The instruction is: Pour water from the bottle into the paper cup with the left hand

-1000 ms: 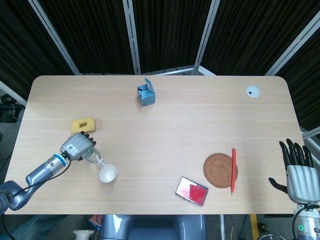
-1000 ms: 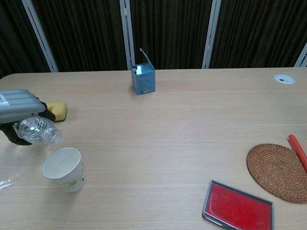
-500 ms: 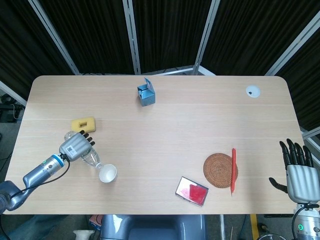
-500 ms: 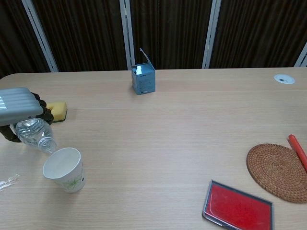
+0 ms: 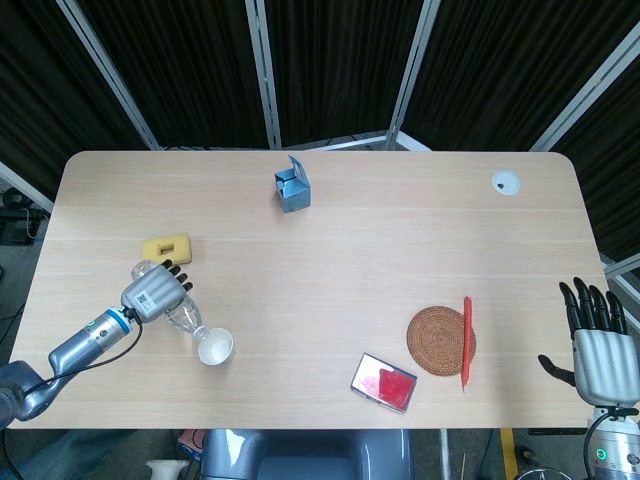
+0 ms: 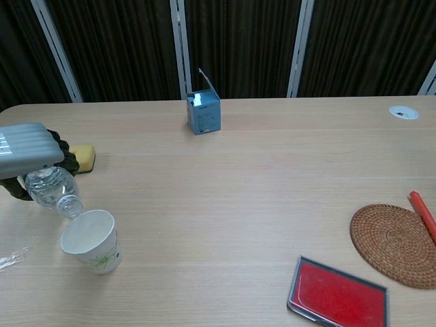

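In the chest view the left hand (image 6: 27, 151) runs off the left edge, so its wrist and arm are cut away, and its grey back covers the upper part of the bottle (image 6: 53, 189); how the fingers wrap the bottle cannot be made out there. Whether water flows from the bottle's mouth into the paper cup (image 6: 90, 241) is too fine to tell in either view. The right hand (image 5: 596, 347) sits over the surface's front right corner in the head view, its forearm cut by the bottom edge, and the chest view misses it. Right of the cup, the red pen (image 6: 424, 213) is clipped by the right edge.
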Tool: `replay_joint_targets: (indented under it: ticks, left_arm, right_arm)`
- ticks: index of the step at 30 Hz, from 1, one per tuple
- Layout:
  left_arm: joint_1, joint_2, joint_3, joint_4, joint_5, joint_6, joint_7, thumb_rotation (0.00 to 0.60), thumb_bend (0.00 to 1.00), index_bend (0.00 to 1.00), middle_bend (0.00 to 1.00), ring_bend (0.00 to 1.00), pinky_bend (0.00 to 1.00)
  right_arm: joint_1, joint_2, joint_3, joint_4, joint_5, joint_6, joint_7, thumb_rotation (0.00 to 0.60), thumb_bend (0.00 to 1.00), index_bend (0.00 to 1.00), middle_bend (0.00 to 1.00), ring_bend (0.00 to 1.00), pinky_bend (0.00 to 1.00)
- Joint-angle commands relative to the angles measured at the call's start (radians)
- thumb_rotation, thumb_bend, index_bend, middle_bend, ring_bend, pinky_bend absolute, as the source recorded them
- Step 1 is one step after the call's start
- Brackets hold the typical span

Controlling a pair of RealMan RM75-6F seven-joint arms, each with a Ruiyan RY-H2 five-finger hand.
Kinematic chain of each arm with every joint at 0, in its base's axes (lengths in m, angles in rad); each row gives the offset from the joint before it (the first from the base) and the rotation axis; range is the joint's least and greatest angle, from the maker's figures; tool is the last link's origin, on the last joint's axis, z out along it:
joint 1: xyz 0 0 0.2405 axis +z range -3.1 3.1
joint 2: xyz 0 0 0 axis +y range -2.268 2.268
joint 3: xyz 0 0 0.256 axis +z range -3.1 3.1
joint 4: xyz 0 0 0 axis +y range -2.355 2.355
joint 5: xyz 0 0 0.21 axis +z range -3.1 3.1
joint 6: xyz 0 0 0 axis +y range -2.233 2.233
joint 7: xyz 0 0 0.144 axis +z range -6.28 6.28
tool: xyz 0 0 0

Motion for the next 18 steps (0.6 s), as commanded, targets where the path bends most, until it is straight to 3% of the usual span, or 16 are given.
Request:
replay_joint_targets:
  ticks: [1,18]
  left_arm:
    - [0.0,0.001,0.0,0.0,0.001,0.005,0.008,0.6,0.48,0.68,0.51,0.37,0.41]
    - [-0.001,0.016,0.001,0.001,0.02,0.053,0.038,0.6,0.48,0.68,0.51,0.37,0.41]
  right_arm:
    - [0.0,0.0,0.0,-0.001,0.001,0.0,0.0,0.6,0.0,0.0,0.0,0.0,0.0]
    - [-0.001,0.001,-0.001,-0.002,-0.001,0.003,0.0,0.6,0.0,0.0,0.0,0.0,0.0]
